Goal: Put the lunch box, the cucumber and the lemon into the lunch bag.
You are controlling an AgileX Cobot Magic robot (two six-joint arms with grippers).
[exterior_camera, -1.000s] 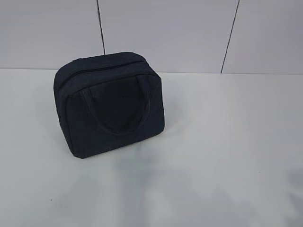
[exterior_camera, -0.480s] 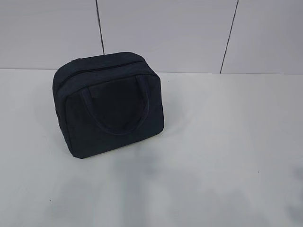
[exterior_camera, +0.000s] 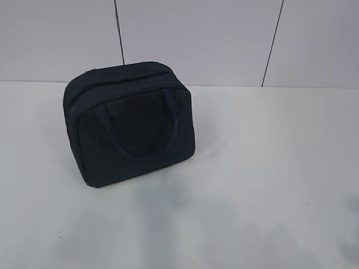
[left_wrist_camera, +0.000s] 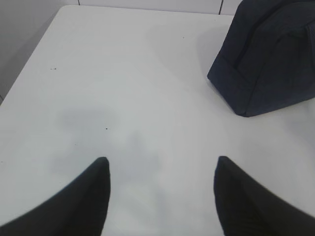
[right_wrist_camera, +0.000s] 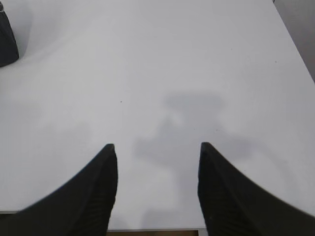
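The dark navy lunch bag [exterior_camera: 132, 123] stands upright on the white table at the back left, zipper line across its top, one loop handle lying on its front face. The left wrist view has the lunch bag [left_wrist_camera: 268, 59] at the upper right, well ahead of my left gripper [left_wrist_camera: 161, 160], which is open over bare table. My right gripper [right_wrist_camera: 156, 146] is open too, above the table's near edge, with a sliver of the lunch bag [right_wrist_camera: 7, 42] at the far left. The lunch box, the cucumber and the lemon are out of view. Neither gripper shows in the exterior view.
The white table [exterior_camera: 263, 168] meets a grey panelled wall [exterior_camera: 196, 39] right behind the bag. Its left edge [left_wrist_camera: 29, 54] shows in the left wrist view, its front edge [right_wrist_camera: 152, 229] and right edge [right_wrist_camera: 293, 42] in the right wrist view.
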